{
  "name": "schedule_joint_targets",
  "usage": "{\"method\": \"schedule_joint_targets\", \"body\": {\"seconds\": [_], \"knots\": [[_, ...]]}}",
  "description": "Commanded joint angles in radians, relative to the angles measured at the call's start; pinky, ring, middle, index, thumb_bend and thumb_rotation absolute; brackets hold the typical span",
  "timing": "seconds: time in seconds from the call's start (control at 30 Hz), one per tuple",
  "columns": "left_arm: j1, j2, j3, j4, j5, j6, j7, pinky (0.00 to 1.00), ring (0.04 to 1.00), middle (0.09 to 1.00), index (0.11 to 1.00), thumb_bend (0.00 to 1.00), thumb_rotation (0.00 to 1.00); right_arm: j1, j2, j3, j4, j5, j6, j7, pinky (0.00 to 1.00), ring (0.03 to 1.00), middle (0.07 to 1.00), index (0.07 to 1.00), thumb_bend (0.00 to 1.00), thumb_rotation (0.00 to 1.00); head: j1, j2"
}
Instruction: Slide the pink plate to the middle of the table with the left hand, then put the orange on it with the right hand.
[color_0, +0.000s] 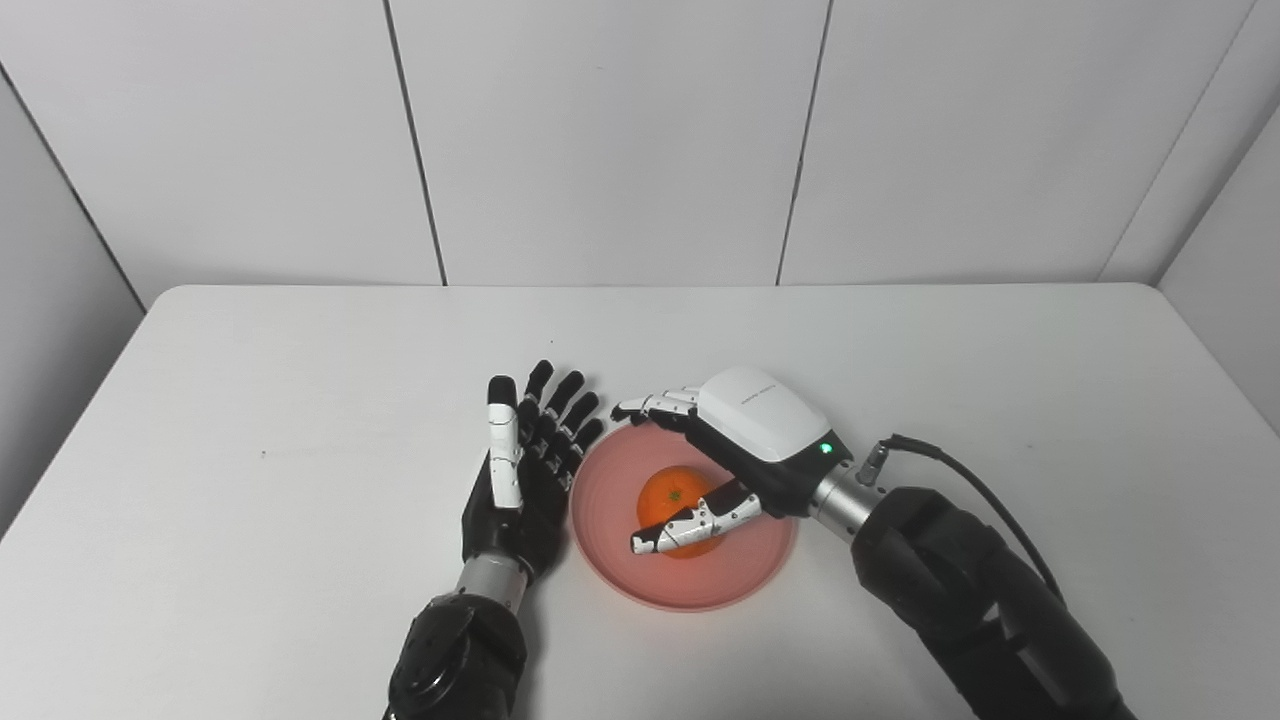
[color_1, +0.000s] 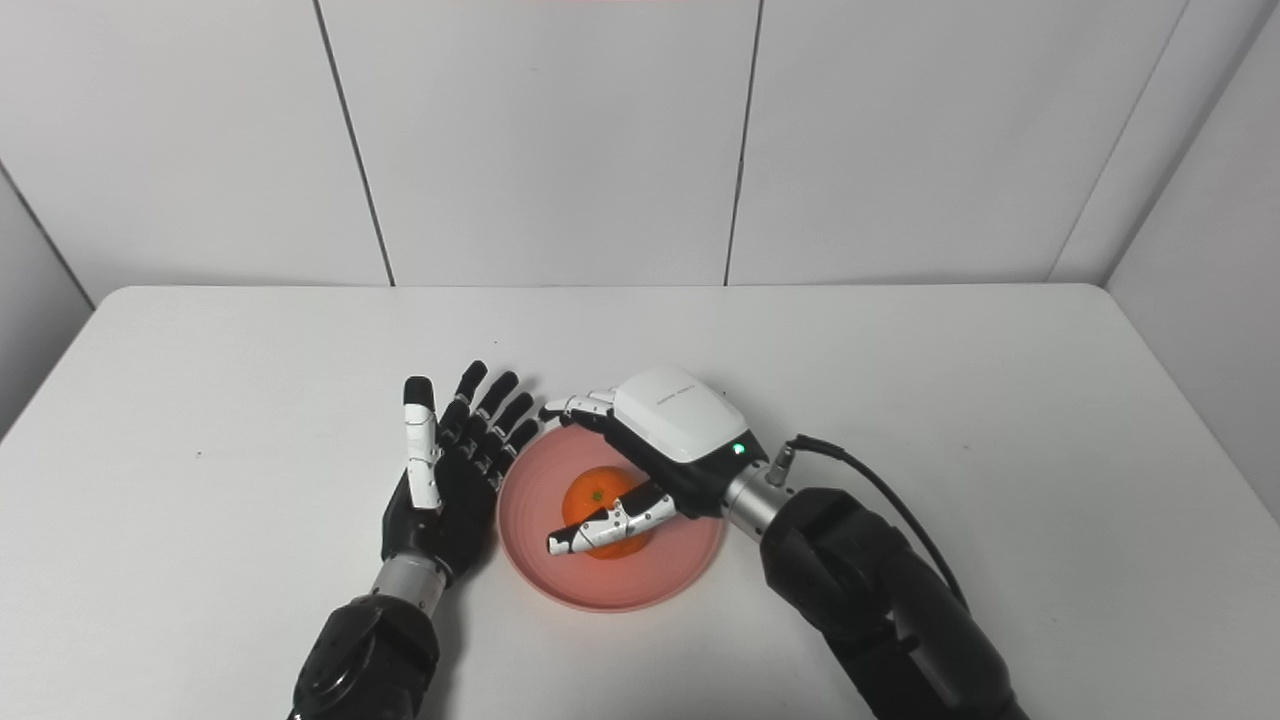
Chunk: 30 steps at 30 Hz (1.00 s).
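Low in the frame's centre, the pink plate (color_0: 690, 580) sits mid-table with the orange (color_0: 672, 497) resting in it. The right hand (color_0: 735, 455) arches over the fruit, thumb crossing its front; whether it grips or has released cannot be told. Left of the plate, the left hand (color_0: 525, 470) is held open, fingers straight, holding nothing beside the rim.

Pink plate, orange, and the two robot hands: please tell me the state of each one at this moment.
pink plate: flat on the table, near its middle, upright.
orange: sitting in the plate, whole, unpeeled.
left robot hand: open, fingers straight, beside the plate's left rim, holding nothing.
right robot hand: over the plate, fingers spread around the orange; whether it grips the orange is unclear.
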Motion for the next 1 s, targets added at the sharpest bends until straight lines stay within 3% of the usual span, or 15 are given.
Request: {"method": "schedule_joint_targets", "body": {"seconds": [0.0,0.17,0.3,0.47,0.6,0.7,0.77,0.87,0.97], "knots": [[0.026,-0.017,-0.001,0.011,-0.003,0.038,0.012,1.0,0.944,0.964,1.0,0.84,0.9,-0.021,0.018,-0.038,-0.041,0.048,-0.034,-0.048,0.63,0.71,0.783,0.827,0.98,0.82,0.001,-0.001],[0.02,-0.002,-0.009,0.018,0.022,0.003,0.003,1.0,0.97,0.963,1.0,0.84,0.91,-0.021,0.056,-0.108,-0.059,0.133,-0.059,-0.115,0.56,0.678,0.777,0.813,0.91,0.86,0.012,0.003],[0.011,0.017,-0.016,0.019,0.082,-0.06,0.01,1.0,0.954,0.926,0.981,0.86,0.88,-0.028,0.095,-0.182,-0.042,0.22,-0.095,-0.201,0.66,0.763,0.826,0.846,0.86,0.91,0.014,0.006],[-0.005,0.072,-0.041,0.052,0.221,-0.224,0.013,0.92,0.908,0.903,0.955,0.91,0.86,0.002,0.155,-0.295,-0.022,0.395,-0.032,-0.229,0.77,0.808,0.857,0.864,0.89,0.99,0.027,0.004],[-0.021,0.107,-0.041,0.067,0.305,-0.318,0.038,0.95,0.913,0.921,0.954,0.97,0.84,0.04,0.183,-0.369,-0.005,0.519,0.017,-0.226,0.84,0.851,0.906,0.907,0.83,1.0,0.024,0.005],[-0.024,0.129,-0.042,0.061,0.372,-0.358,0.072,0.94,0.897,0.926,0.953,0.93,0.86,0.075,0.208,-0.42,0.007,0.617,0.06,-0.236,0.86,0.856,0.901,0.915,0.83,1.0,0.015,0.005],[-0.022,0.144,-0.037,0.055,0.393,-0.375,0.083,0.97,0.906,0.931,0.952,0.89,0.86,0.105,0.228,-0.459,0.018,0.684,0.093,-0.244,0.89,0.867,0.888,0.898,0.89,1.0,0.008,0.004],[-0.007,0.163,-0.032,0.051,0.405,-0.397,0.083,1.0,0.928,0.935,0.951,0.85,0.87,0.146,0.25,-0.501,0.035,0.757,0.107,-0.256,0.9,0.873,0.884,0.895,0.94,1.0,0.004,0.008],[0.013,0.183,-0.026,0.038,0.42,-0.409,0.087,1.0,0.96,0.932,0.951,0.8,0.87,0.191,0.273,-0.535,0.048,0.822,0.111,-0.266,0.9,0.883,0.895,0.902,0.92,1.0,-0.001,0.013]]}}
